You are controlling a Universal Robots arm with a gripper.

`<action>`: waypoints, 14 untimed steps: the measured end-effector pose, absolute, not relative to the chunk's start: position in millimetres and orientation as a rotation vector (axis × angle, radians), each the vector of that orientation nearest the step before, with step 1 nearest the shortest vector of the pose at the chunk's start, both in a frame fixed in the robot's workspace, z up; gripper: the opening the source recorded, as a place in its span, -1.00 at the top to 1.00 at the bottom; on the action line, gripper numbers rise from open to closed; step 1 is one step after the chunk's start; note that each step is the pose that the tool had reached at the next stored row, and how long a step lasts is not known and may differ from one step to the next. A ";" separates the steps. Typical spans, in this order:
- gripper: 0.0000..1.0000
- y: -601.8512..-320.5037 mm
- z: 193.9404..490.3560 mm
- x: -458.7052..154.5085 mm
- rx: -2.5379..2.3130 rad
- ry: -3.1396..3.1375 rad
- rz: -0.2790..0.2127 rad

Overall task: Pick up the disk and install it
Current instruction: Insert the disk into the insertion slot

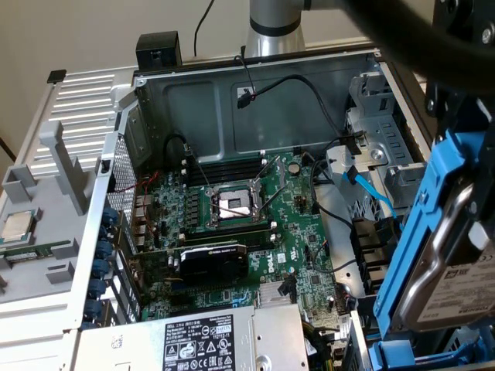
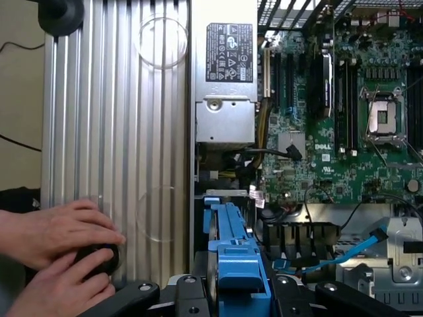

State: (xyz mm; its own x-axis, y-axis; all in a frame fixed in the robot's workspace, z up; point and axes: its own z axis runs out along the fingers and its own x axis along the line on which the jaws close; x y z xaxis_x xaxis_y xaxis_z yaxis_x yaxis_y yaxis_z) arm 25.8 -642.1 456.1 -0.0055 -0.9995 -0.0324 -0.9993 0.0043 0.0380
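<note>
The gripper [image 2: 234,297] is clenched on the disk [image 2: 231,254]. In the wrist view its black fingers [image 2: 188,294] press against either side of the blue carrier, which is seen edge-on between them.

In the exterior view the disk [image 1: 448,286] is up off any surface at the exterior view's right edge. It stands tilted on its side, the silver body and part of its white label facing the camera and the blue frame around it. It hangs beside the open computer case [image 1: 232,85], close to the black bay slots [image 1: 370,251] at that end, but whether it touches them I cannot tell.

Just beyond, a light blue cable [image 1: 371,189] runs down from the grey metal cage [image 1: 387,151]. The green motherboard [image 1: 298,255] fills the case floor – an open processor socket [image 1: 234,205] near its middle and a black card [image 1: 213,263] below that. The grey power-supply box [image 1: 209,344] (black-and-white label up) sits at the near edge.

Outside the case, a small silver processor chip [image 1: 17,226] lies in a grey holder at the exterior view's left, well apart from the disk.

In the wrist view a person's two hands [image 2: 59,234] grip a black knob [image 2: 99,259] on the ribbed metal plate [image 2: 132,119] beside the case.
</note>
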 end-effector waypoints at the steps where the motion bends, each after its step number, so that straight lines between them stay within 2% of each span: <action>1: 0.25 -640.7 455.4 25.7 2.212 -2.223 -0.077; 14: 0.25 -621.2 447.8 25.7 2.204 -2.216 -0.058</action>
State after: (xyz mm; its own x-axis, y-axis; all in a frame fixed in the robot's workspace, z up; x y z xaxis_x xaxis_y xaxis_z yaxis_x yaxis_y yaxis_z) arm 25.7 -621.2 447.8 -0.0058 -0.9999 -0.0152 -0.9993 0.0053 0.0370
